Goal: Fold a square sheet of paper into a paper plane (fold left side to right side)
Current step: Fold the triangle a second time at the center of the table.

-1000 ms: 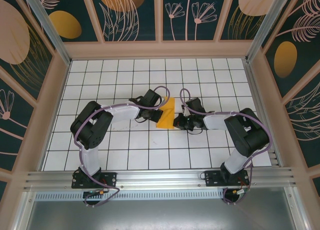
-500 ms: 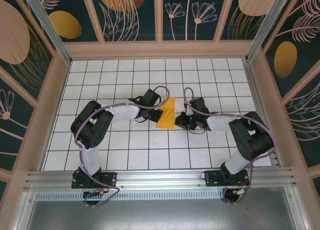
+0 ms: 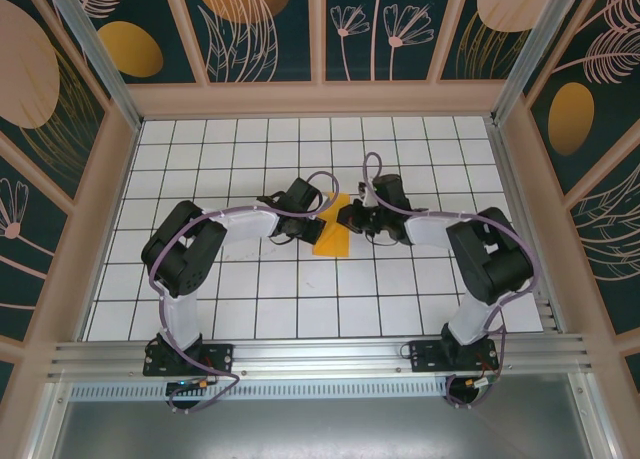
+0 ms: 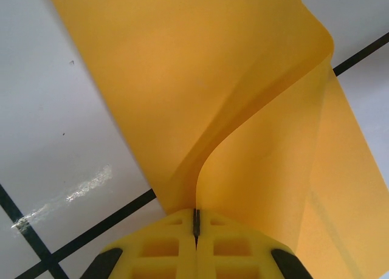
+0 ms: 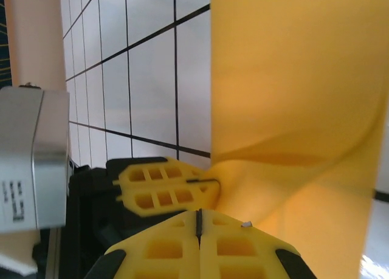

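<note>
The square sheet of paper (image 3: 332, 236) lies mid-table as an orange-yellow strip with one flap curling up off it. In the left wrist view the raised flap (image 4: 267, 139) runs down into the closed slit of my left gripper (image 4: 196, 213), which is shut on its edge. From above, the left gripper (image 3: 322, 213) sits at the paper's upper left. My right gripper (image 3: 346, 217) reaches toward it from the right, shut, its tip (image 5: 198, 213) raised above the paper (image 5: 298, 96); I cannot tell if it pinches any paper. The left gripper's fingers (image 5: 164, 191) show just beyond it.
The white grid table (image 3: 250, 299) is boxed in by wooden-framed patterned walls (image 3: 320, 97) on three sides. An aluminium rail (image 3: 320, 357) with both arm bases runs along the near edge.
The right gripper has moved away from me, from the paper's lower right edge to its upper part, close to the left gripper. The left arm has stayed put.
</note>
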{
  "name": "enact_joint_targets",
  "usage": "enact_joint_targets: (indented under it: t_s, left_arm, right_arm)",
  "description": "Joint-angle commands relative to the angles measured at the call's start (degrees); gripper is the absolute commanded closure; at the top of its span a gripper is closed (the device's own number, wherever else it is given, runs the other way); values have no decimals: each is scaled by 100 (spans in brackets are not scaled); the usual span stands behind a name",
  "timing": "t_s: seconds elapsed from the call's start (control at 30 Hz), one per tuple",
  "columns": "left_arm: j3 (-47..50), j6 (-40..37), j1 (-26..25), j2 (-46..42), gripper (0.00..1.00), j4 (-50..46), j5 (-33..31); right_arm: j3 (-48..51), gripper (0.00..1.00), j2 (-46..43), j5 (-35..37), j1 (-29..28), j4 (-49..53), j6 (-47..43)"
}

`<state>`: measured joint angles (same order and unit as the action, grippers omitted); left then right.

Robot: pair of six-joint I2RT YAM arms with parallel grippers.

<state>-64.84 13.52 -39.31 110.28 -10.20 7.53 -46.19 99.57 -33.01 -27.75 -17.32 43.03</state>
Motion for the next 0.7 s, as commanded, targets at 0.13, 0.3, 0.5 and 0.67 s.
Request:
enact_joint_targets:
  t_s: [0.13,0.3,0.5,0.67]
  left_arm:
    - [85,4,24,97,100,-44,47]
    - [68,13,22,96,100,-61,-78]
    - [35,42,28,99,100,-68,-181]
    - [33,54,24,99,100,-92,-260]
  right_arm:
    - [-434,98,609,-71,-161,-102,26]
    - [-434,98,740,83,-167,86,-131]
    - [-421,98,816,184,-166,192,-236]
    - [-434,98,839,287,-163,298,-325]
